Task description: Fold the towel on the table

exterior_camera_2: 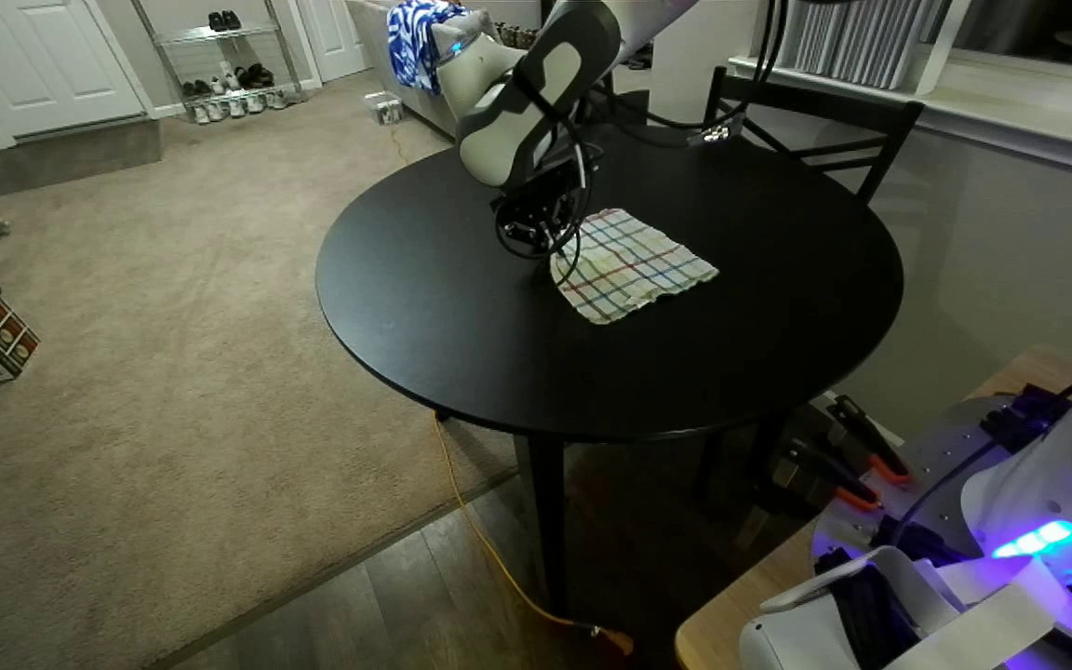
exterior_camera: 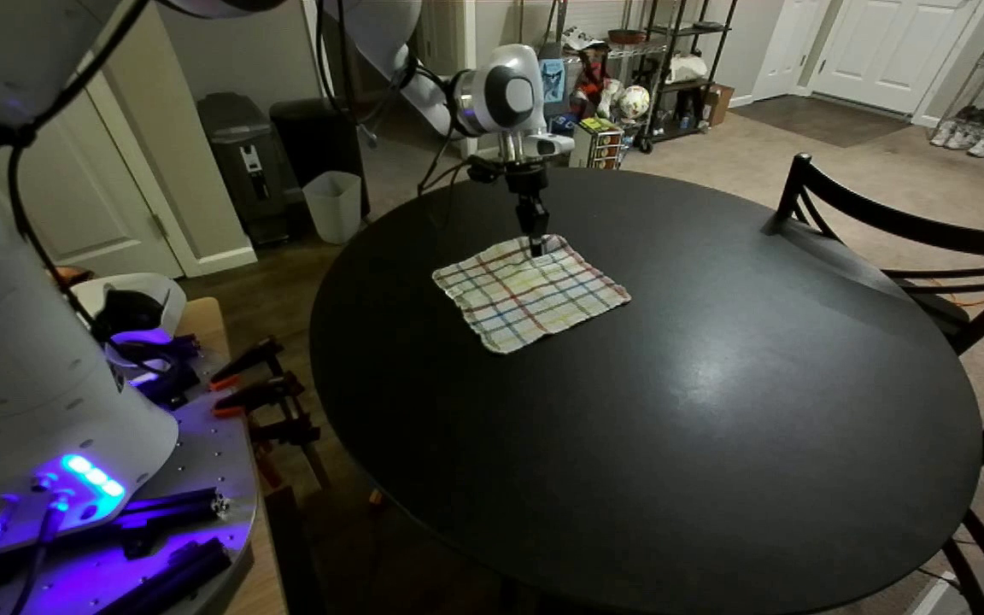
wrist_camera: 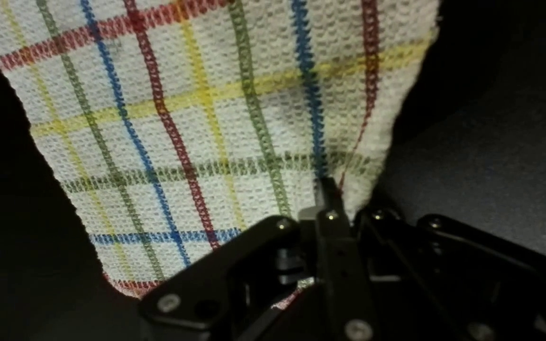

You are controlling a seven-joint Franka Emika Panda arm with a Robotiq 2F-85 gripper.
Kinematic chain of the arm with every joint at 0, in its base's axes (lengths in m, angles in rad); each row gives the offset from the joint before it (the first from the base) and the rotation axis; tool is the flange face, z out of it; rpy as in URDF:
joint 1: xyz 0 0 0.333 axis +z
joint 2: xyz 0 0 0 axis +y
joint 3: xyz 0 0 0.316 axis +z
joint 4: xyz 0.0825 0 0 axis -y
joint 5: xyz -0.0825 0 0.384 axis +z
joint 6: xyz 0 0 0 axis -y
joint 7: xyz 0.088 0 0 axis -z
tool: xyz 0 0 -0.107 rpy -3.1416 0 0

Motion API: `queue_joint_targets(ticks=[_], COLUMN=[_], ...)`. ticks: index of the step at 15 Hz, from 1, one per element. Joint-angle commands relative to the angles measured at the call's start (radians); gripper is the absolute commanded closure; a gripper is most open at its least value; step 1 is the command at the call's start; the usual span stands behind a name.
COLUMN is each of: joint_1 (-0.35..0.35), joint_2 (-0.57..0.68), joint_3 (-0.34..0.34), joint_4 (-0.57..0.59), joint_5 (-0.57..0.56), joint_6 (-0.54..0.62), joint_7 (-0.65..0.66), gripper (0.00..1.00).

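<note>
Your fingers (wrist_camera: 333, 228) are closed on the towel (exterior_camera: 526, 295) near one corner (note the red stripe narrowing toward the tips); the remainder lies spread on the tabletop (exterior_camera: 671, 478).

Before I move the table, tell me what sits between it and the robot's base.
Orange-tipped clamps at the stand's wooden edge facing the table; both exterior views show them.

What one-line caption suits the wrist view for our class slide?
Gripper at the puckered edge of a plaid towel on a dark table.
</note>
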Motion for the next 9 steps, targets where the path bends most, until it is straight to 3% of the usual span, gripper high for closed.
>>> queue_joint_targets(ticks=[1, 9], joint_1=[-0.013, -0.048], joint_2=[-0.096, -0.156], joint_3=[0.033, 0.107], joint_4=[-0.109, -0.14], joint_5=[-0.007, 0.036], joint_6=[0.031, -0.003], joint_7=[-0.034, -0.134], gripper=[0.99, 0.99])
